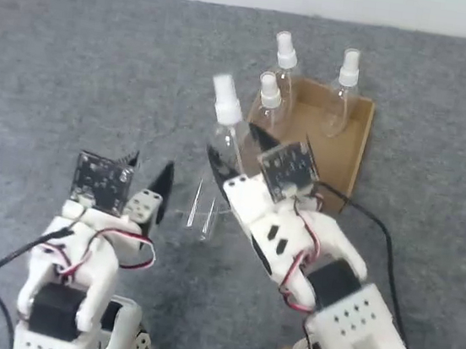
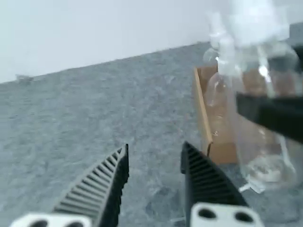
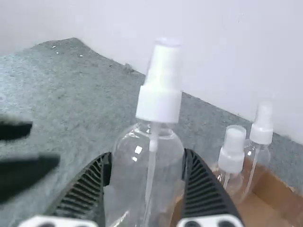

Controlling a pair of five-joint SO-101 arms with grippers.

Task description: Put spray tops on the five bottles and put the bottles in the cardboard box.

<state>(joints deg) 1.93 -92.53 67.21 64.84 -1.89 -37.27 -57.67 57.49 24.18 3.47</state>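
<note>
Right tool (image 3: 147, 163): clamped on the body of a clear bottle (image 3: 154, 142), white spray top (image 3: 159, 90) already fitted and uppermost, just beside the near-left corner of the cardboard box (image 1: 360, 147).
Left tool (image 2: 155, 153): jaws partly open, holding nothing, well above the grey worktop (image 1: 77, 62) toward its near edge.
Box: toward the worktop's far edge, with three capped bottles (image 1: 269, 102) standing inside.
Between the arms: a faint clear item (image 1: 204, 209) lies on the worktop; what it is cannot be told.
Step in hand: probably loading the fourth bottle.
Doing it well: lift it over the box wall, lower it into the open near space clear of its neighbours, and release only once it stands.
</note>
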